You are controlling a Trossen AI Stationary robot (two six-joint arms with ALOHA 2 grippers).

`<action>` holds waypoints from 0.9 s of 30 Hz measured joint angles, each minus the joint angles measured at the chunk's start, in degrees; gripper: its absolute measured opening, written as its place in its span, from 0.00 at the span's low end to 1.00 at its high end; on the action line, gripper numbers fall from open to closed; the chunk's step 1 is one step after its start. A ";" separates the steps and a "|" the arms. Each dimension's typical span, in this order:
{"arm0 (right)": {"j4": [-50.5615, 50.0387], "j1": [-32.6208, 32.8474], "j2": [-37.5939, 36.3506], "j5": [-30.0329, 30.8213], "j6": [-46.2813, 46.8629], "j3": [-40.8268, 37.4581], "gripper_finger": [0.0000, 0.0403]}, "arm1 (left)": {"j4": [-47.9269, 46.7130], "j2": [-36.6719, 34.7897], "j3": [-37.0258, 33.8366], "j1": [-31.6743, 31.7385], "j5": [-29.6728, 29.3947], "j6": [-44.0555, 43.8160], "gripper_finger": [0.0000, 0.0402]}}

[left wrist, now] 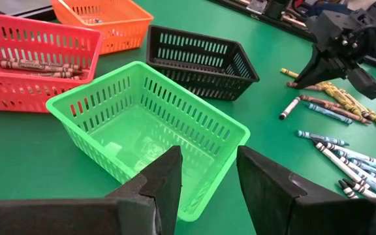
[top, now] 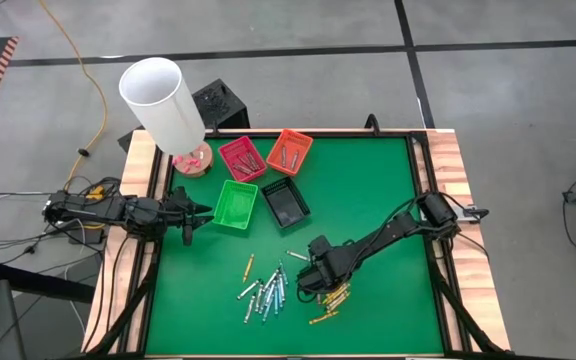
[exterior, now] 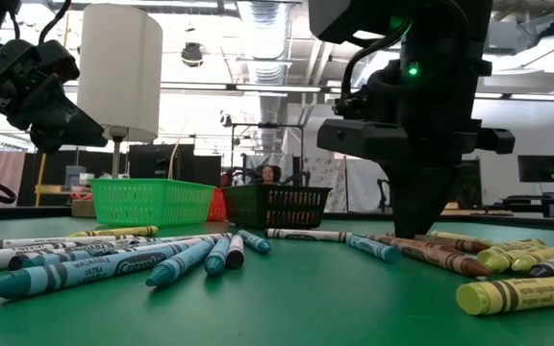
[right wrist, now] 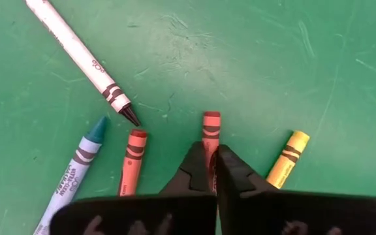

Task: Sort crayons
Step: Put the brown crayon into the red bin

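Crayons lie loose on the green mat near the front: a blue and white bunch (top: 266, 292) and a yellow and brown bunch (top: 333, 298). My right gripper (right wrist: 212, 166) stands over the yellow and brown bunch, pointing steeply down, shut just above a red-brown crayon (right wrist: 211, 127). Beside it on the mat lie another red-brown crayon (right wrist: 133, 163), a yellow one (right wrist: 288, 158), a blue one (right wrist: 77, 170) and a white one (right wrist: 77, 49). My left gripper (left wrist: 207, 176) waits open at the table's left edge, facing the green tray (left wrist: 149, 124). My right gripper is shut over the red-brown crayon, with nothing between its two fingers. The fingers come from above, slanting down, and the crayon's flat end (right wrist: 211, 121) lies just past the fingertips. The crayon looks to be lying on the mat.
Behind the green tray (top: 235, 204) and the black tray (top: 285, 202) stand a red tray (top: 242, 158) and an orange tray (top: 289, 151), both with crayons inside. A tall white cylinder (top: 163, 100) stands at the far left corner. The mat's back right part (top: 378, 190) is bare.
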 joint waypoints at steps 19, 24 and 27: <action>-3.11 -1.20 0.20 1.15 -9.04 6.49 0.01 | 0.00 0.00 0.00 0.00 0.00 0.00 0.34; -7.02 -2.21 0.16 2.82 -12.43 9.99 0.01 | 0.00 0.00 0.00 0.02 0.00 0.00 0.34; -10.34 -2.99 0.11 4.36 -14.41 12.43 0.01 | 0.00 0.00 0.00 0.02 0.00 0.00 0.34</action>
